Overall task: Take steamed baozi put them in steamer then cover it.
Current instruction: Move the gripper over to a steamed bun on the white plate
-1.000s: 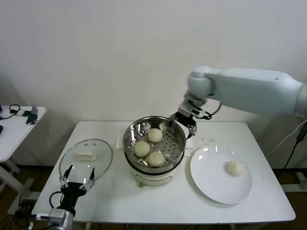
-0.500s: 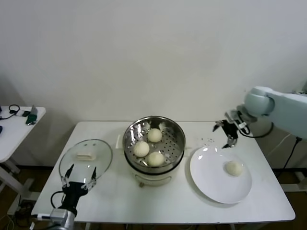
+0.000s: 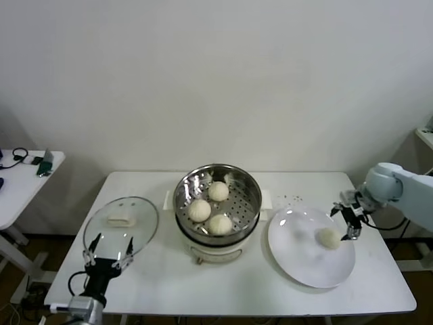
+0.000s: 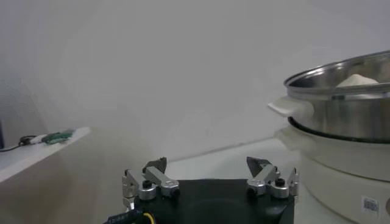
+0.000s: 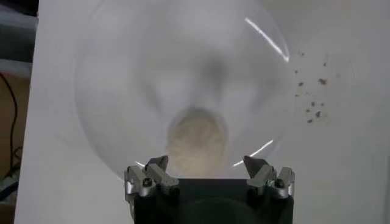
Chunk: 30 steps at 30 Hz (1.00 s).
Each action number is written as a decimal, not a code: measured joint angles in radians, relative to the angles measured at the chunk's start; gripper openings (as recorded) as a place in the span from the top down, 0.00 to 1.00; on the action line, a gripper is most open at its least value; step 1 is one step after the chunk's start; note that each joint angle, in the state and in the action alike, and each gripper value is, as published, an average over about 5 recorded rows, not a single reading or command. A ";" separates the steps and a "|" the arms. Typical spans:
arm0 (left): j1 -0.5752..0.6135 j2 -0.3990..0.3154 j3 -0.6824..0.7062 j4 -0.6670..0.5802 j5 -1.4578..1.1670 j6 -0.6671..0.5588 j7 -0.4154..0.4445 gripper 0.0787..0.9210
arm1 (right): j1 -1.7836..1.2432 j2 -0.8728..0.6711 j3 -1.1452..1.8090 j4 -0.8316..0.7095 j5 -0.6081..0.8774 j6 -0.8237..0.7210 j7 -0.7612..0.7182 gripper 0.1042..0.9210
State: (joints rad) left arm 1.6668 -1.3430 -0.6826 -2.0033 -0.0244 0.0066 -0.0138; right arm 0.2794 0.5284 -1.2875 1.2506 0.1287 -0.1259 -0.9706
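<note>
A white bench point(image 3: 169, 284) stands against a plain pale wall, with a smaller white side table point(image 3: 20, 179) off to the robot's left carrying a few cables and small items. In the middle of the bench sits the steamer point(image 3: 218, 203), a shiny steel pot on a cream base, uncovered, with three steamed baozi point(image 3: 199, 210) resting on its perforated tray. To its left the cover point(image 3: 122, 222), a clear glass lid with a cream oblong handle, lies flat on the bench. To the right of the steamer is a flat white plate point(image 3: 301, 261) with the fourth baozi point(image 3: 329, 237) on it, towards the plate's far right side; a scatter of dark specks point(image 3: 294, 198) marks the bench just behind the plate. The right gripper point(image 3: 350, 218) hangs at the plate's right edge, just beside that last bun, its jaws spread wide and holding nothing; the right wrist view looks straight down between them onto the bun point(image 5: 196, 141), which lies on the plate point(image 5: 122, 91) under the right gripper point(image 5: 208, 170). The left gripper point(image 3: 108, 252) is held well above the near left edge of the bench, just in front of the cover, jaws likewise wide apart and empty; in its own wrist view the left gripper point(image 4: 208, 171) faces the steamer's side point(image 4: 341, 115).
</note>
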 measured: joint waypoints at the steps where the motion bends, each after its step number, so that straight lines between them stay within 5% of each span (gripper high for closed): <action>1: -0.001 -0.001 0.001 0.001 0.001 0.001 0.000 0.12 | -0.017 0.002 0.013 -0.008 -0.005 -0.001 0.002 0.12; 24: -0.001 -0.006 -0.003 0.010 0.008 0.000 -0.001 0.12 | -0.142 0.090 0.119 -0.119 -0.026 0.000 -0.015 0.12; 30: -0.003 -0.007 -0.002 0.010 0.008 -0.001 -0.002 0.12 | -0.130 0.096 0.106 -0.129 -0.028 0.004 -0.032 0.22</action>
State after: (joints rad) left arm 1.6639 -1.3498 -0.6842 -1.9933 -0.0161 0.0059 -0.0157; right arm 0.1495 0.6247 -1.1815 1.1215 0.1012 -0.1220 -1.0024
